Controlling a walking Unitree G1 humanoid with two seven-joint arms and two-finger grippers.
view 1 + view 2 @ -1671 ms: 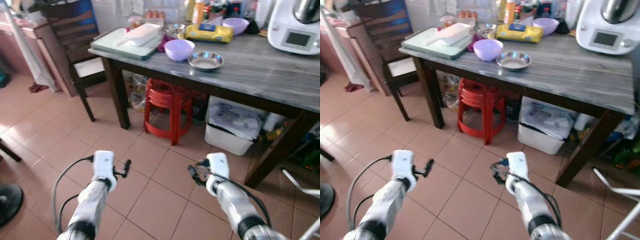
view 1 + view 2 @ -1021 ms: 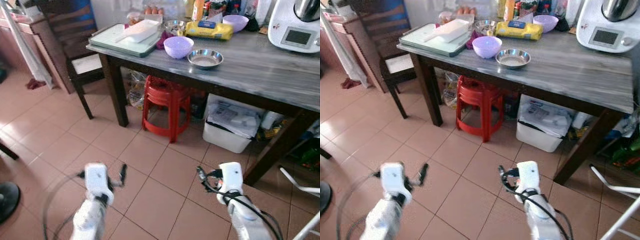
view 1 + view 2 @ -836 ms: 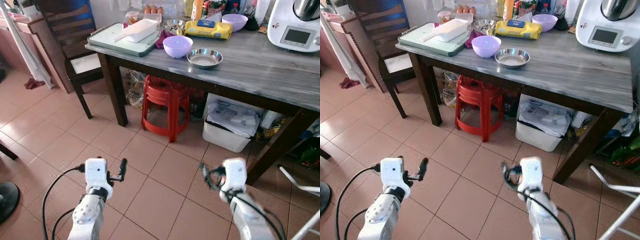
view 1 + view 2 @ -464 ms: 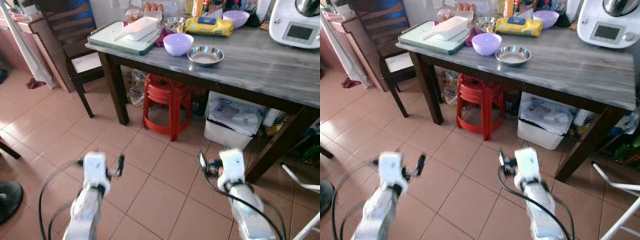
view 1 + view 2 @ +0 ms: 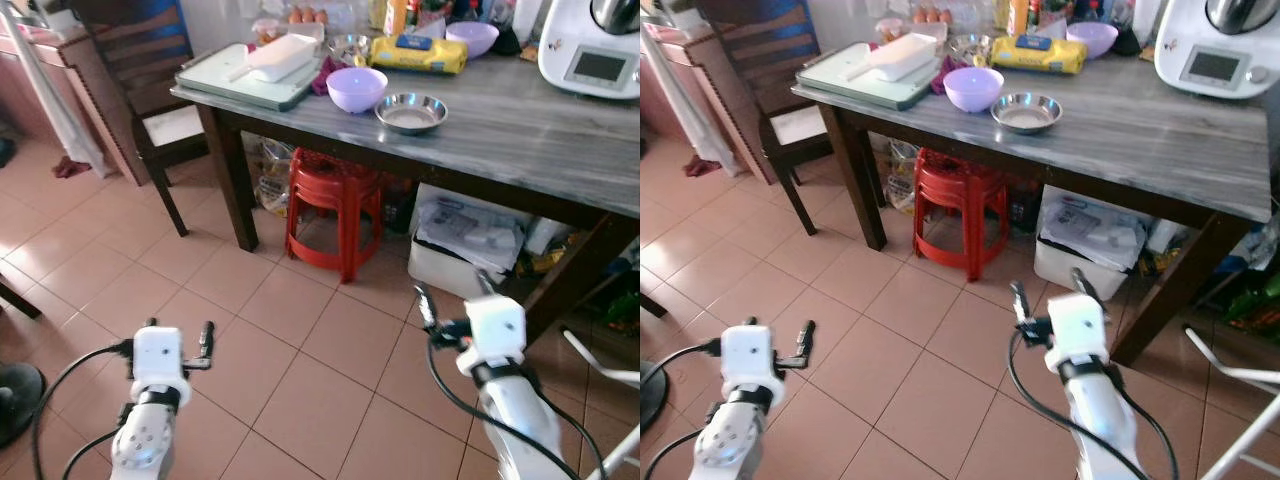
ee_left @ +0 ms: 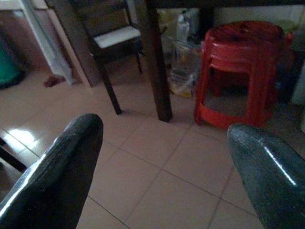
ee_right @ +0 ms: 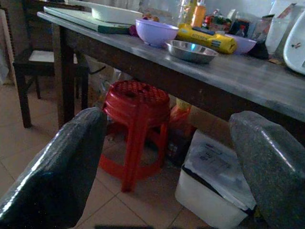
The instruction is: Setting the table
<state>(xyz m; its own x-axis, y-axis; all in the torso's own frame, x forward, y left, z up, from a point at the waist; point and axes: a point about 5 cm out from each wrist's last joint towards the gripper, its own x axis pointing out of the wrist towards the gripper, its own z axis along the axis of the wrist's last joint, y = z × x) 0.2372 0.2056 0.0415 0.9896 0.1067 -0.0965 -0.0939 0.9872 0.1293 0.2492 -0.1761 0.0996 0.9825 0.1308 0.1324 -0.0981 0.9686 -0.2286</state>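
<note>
Steel bowl [image 5: 411, 113] on table [image 5: 520, 130], well beyond both grippers' spread, empty fingers [image 7: 57, 162].

You have a grey, streaked tabletop [image 5: 520, 120] on dark brown legs across the upper frame. On it sit a lilac bowl [image 5: 357, 88], a silver dish [image 5: 411, 113], a yellow packet [image 5: 417, 55] and a pale green tray [image 5: 238, 80] bearing a white container [image 5: 282, 56]. Beneath it stands a red stool [image 5: 335, 212] beside a white bin [image 5: 462, 250]. The floor [image 5: 300, 380] is salmon-pink tile with dark grout lines.
</note>
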